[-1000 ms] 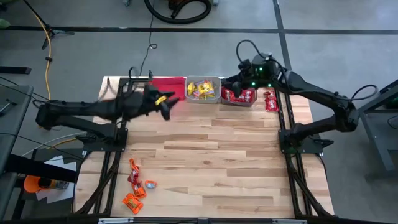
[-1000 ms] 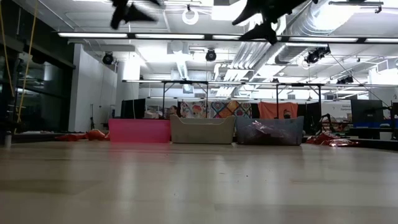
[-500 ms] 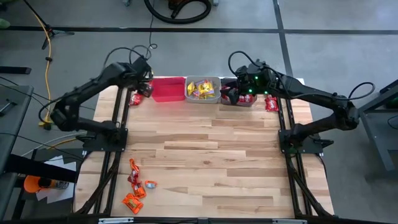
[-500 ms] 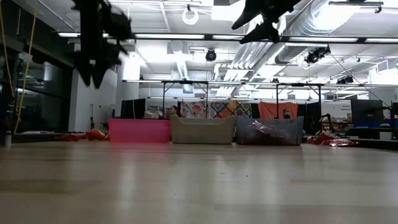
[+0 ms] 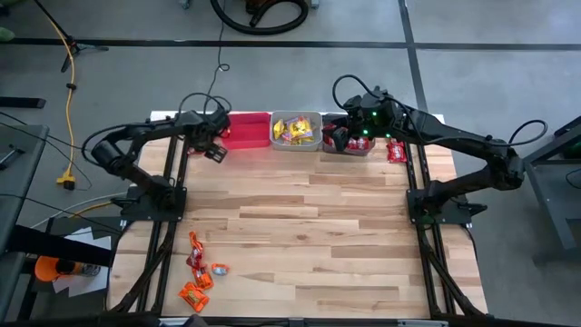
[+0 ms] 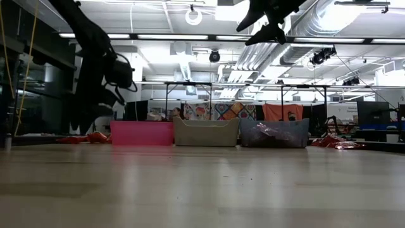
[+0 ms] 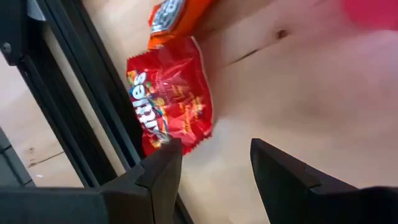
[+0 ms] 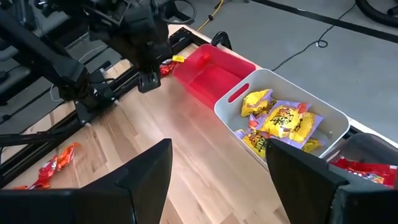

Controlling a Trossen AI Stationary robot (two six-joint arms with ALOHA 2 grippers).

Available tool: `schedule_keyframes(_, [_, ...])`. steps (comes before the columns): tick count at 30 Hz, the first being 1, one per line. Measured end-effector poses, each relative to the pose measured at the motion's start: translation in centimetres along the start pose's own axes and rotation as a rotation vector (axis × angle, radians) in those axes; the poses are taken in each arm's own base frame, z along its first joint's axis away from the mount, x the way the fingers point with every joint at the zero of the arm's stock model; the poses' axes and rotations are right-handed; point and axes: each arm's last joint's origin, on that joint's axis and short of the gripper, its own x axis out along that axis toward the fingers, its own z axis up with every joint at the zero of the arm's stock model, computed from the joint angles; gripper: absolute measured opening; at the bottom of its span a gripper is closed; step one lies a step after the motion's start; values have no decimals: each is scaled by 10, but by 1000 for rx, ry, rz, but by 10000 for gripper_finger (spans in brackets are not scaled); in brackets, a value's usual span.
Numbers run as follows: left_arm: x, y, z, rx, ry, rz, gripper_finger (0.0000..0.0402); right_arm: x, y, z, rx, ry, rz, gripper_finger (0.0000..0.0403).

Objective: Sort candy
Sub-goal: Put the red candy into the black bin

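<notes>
Swung down since a moment ago: left pincer point(image 5: 214, 151), now low beside the red bin point(image 5: 243, 130), jaws parted and empty, just over a red candy packet point(image 7: 171, 102) lying on the tabletop point(image 5: 309, 236). Right pincer point(image 5: 338, 138) wide open, empty, poised above the dark bin point(image 5: 349, 145).

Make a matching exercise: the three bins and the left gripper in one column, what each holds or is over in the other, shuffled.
Things:
1. red bin
2. grey bin
3. dark bin
4. left gripper

States:
A. holds yellow candies
B. open, over a red packet on the table
C. no candy visible inside
D. holds red candies

Pairs: 1-C, 2-A, 3-D, 4-B
</notes>
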Motion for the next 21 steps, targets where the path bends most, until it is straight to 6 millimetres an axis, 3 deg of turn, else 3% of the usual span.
schedule_keyframes(16, [30, -13, 8, -8, -11, 126, 172, 0, -2, -4, 41, 32, -31, 254])
schedule_keyframes(19, [32, -15, 8, 22, -1, 127, 142, 0, -2, -5, 62, 44, -36, 254])
schedule_keyframes(21, [32, -15, 7, 33, 3, 116, 102, 0, -2, -5, 62, 49, -36, 254])
